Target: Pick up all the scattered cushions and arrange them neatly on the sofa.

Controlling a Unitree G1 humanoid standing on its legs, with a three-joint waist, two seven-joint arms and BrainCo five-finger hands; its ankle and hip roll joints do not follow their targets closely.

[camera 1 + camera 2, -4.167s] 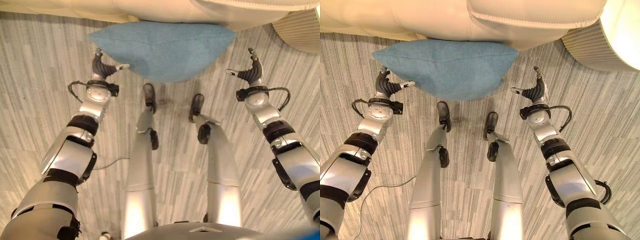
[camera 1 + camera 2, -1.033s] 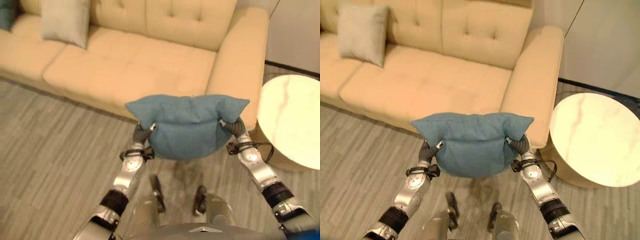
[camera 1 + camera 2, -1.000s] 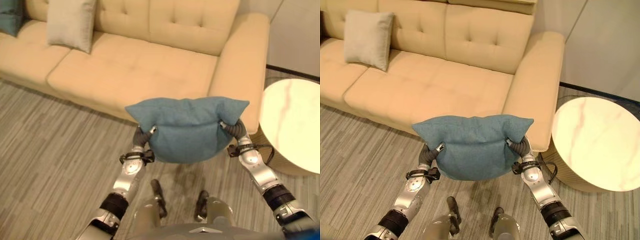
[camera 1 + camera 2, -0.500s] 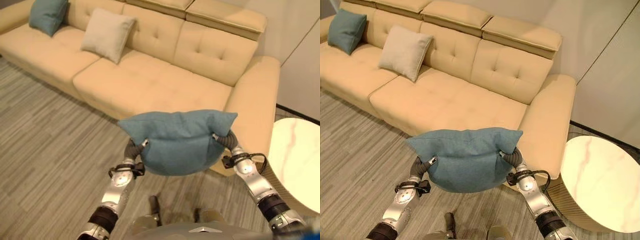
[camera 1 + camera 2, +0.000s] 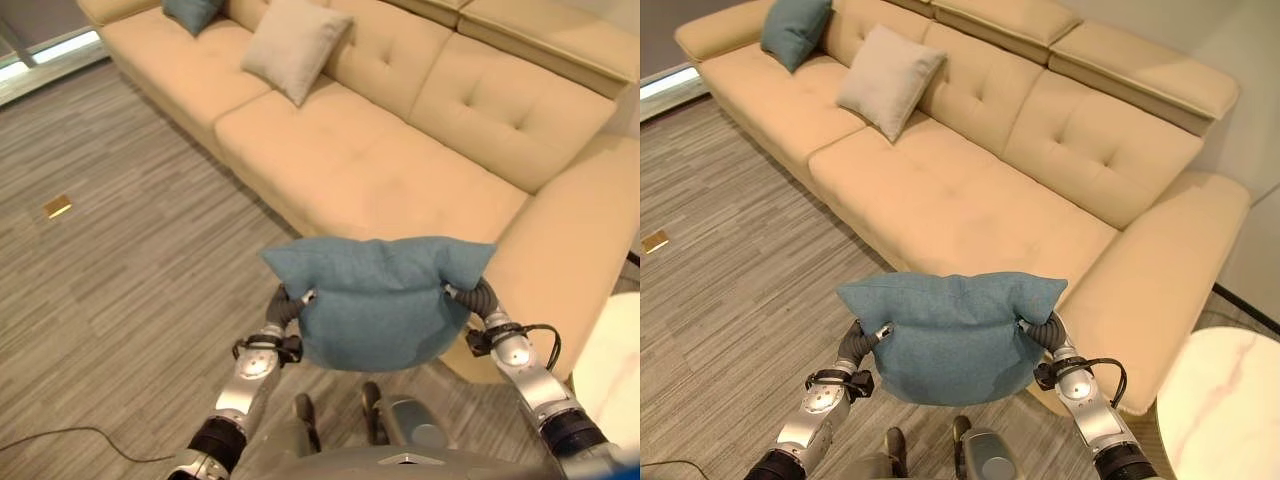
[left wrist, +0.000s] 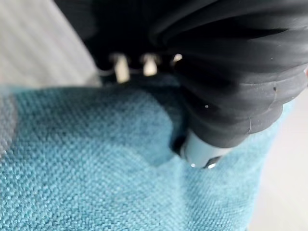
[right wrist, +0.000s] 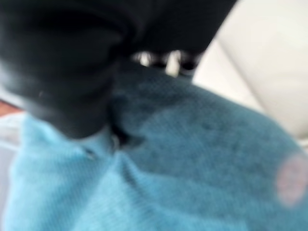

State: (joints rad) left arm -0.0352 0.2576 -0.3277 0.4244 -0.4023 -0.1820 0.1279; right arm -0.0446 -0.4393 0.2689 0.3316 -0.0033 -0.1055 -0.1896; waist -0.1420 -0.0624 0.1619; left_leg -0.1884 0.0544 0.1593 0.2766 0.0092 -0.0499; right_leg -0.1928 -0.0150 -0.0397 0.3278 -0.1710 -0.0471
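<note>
I hold a blue cushion (image 5: 375,300) in the air between both hands, in front of the sofa's right end. My left hand (image 5: 284,308) grips its left side, with the thumb (image 6: 199,150) dug into the cloth. At the other side my right hand (image 5: 479,299) pinches the cushion (image 7: 192,159) the same way, and the cloth bunches at both grips. The beige sofa (image 5: 970,200) stretches across the back. A beige cushion (image 5: 890,75) leans against its backrest, and a teal cushion (image 5: 795,30) stands at its far left end.
A round white marble-topped table (image 5: 1225,410) stands to the right, close to the sofa's armrest (image 5: 1160,270). Grey striped floor spreads to the left, with a small brass floor plate (image 5: 57,206) set in it.
The camera has swung, so the sofa shows further right and the table has slid to the right edge. The blue cushion stays gripped between both hands as before.
</note>
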